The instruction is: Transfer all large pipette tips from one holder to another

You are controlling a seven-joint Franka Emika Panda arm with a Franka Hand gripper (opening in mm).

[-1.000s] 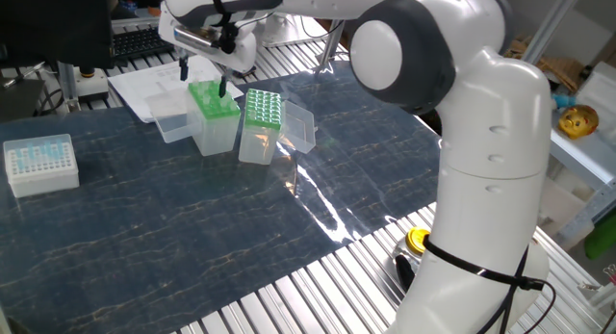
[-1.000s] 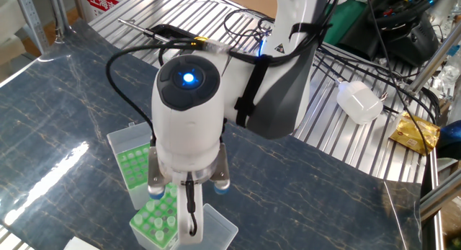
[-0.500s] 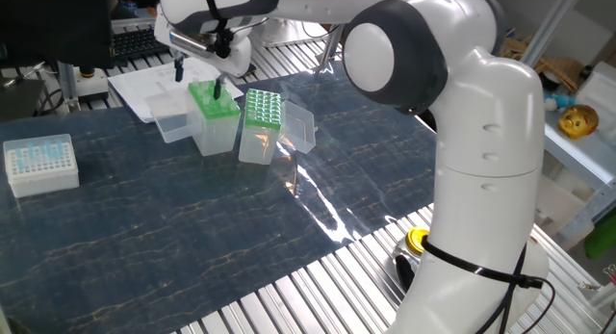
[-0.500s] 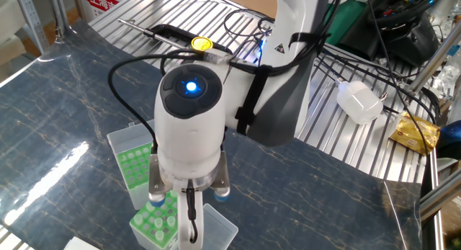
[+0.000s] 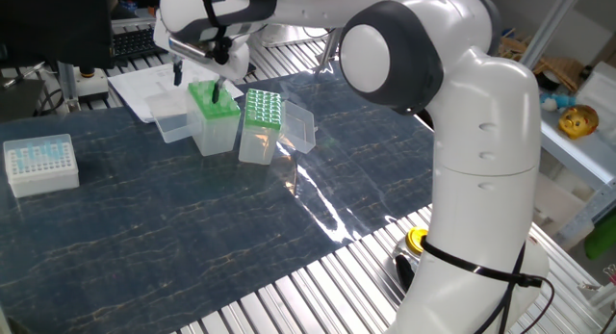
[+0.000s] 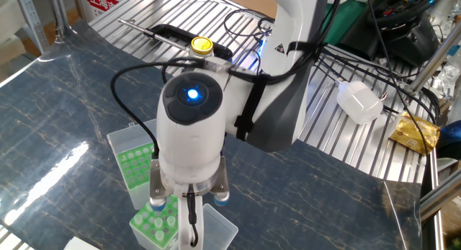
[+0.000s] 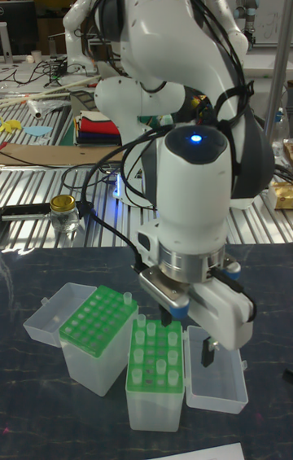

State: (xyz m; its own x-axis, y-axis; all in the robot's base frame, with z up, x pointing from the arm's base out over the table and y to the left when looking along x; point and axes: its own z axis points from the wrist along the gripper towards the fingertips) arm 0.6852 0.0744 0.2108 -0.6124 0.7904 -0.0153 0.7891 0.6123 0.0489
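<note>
Tips [image 7: 155, 350] stand in the nearer green rack [image 7: 156, 370] in the tall view; the other rack [image 7: 99, 320] beside it shows empty holes. My gripper [image 7: 187, 338] hovers over the filled rack, fingers [image 7: 207, 354] spread apart, nothing held. White box [image 5: 39, 163] sits well apart on the mat [image 5: 192, 238].

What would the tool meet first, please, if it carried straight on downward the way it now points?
Probably the tips standing in the green rack directly under the open tool; its fingers may straddle the rack, though depth is unclear.
</note>
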